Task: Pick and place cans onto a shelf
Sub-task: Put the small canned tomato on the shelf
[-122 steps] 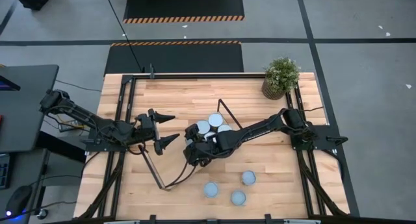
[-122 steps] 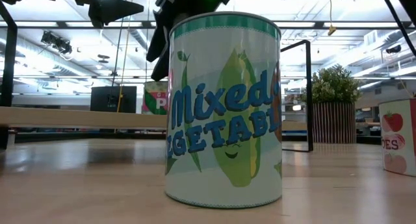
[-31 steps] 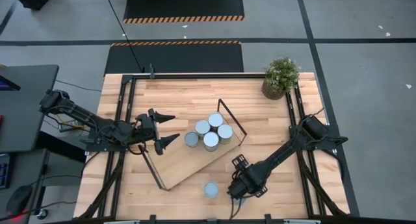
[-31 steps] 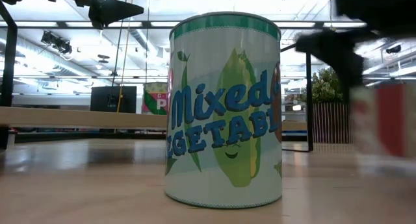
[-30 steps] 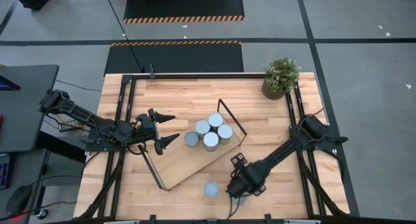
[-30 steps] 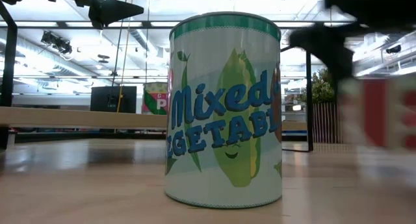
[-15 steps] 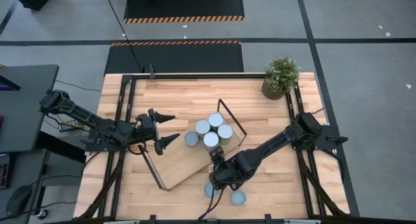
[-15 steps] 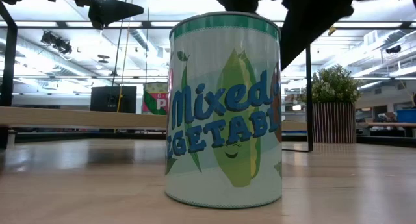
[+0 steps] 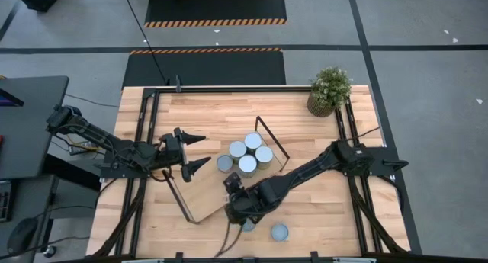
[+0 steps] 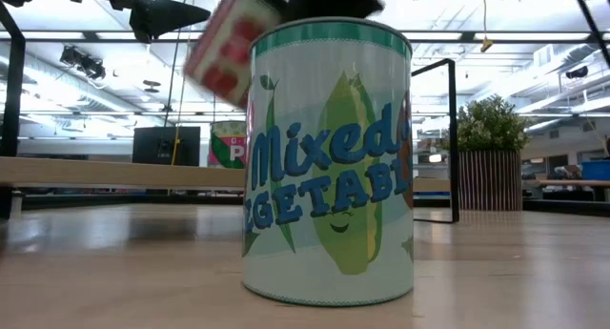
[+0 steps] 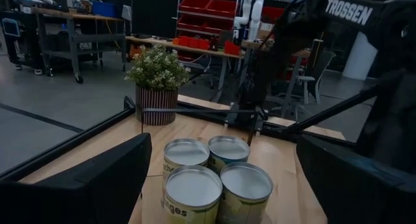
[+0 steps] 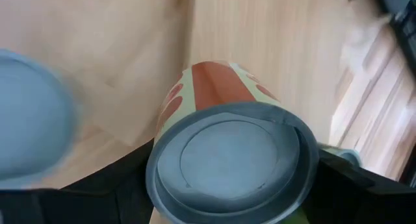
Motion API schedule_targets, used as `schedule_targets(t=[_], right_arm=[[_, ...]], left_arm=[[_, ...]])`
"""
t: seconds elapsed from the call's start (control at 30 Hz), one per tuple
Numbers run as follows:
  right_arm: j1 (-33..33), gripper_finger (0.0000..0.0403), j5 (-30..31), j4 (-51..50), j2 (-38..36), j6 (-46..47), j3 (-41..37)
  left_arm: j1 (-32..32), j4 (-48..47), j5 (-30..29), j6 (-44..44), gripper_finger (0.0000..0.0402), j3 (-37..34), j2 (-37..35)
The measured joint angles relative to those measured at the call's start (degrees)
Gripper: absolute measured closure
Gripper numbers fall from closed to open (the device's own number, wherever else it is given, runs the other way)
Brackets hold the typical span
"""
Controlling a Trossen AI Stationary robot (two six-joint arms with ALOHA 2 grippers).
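Note:
The shelf (image 9: 202, 194) is a light-wood board lying slantwise mid-table, with a black loop frame (image 9: 268, 141) at each short end. Several silver-topped cans (image 9: 247, 165) stand on its far-right part; they also show in the left wrist view (image 11: 201, 185). My right gripper (image 9: 238, 200) is over the shelf's near edge, shut on a red-and-cream can (image 12: 231, 146), which shows lifted in the low view (image 10: 224, 48). A "Mixed Vegetables" can (image 10: 329, 162) and another can (image 9: 280, 232) stand on the table near the front edge. My left gripper (image 9: 197, 152) is open and empty at the shelf's left end. My right gripper pinches the red-and-cream can by its side wall (image 12: 162, 159), close to the silver top end, one finger (image 12: 110, 178) on each side. The wrist view looks onto the can's top. The can is lifted clear of the table and tilted (image 10: 217, 57).
A potted plant (image 9: 329, 90) stands at the table's far right corner. Black rails (image 9: 145, 133) run along the left and right edges. The near-left part of the tabletop (image 9: 145, 232) is bare wood.
My right gripper has gone from the table's near right toward the left, to the shelf's near edge, carrying the red-and-cream can. The can has risen clear of the table and tipped. My left arm has kept still.

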Motion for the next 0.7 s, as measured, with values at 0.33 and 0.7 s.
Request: schedule_targets(t=[0.33,0.7], right_arm=[[-3.8,0.0094,1.1,-9.6,9.9,0.4,11.6],[-5.4,0.0065,1.2,-11.8,10.1,3.5,11.7]], left_arm=[[0.0,-0.3,0.0,-0.1,0.0013,0.0,0.0],[0.0,-0.2,0.0,-0.1,0.0013,0.0,0.0]])
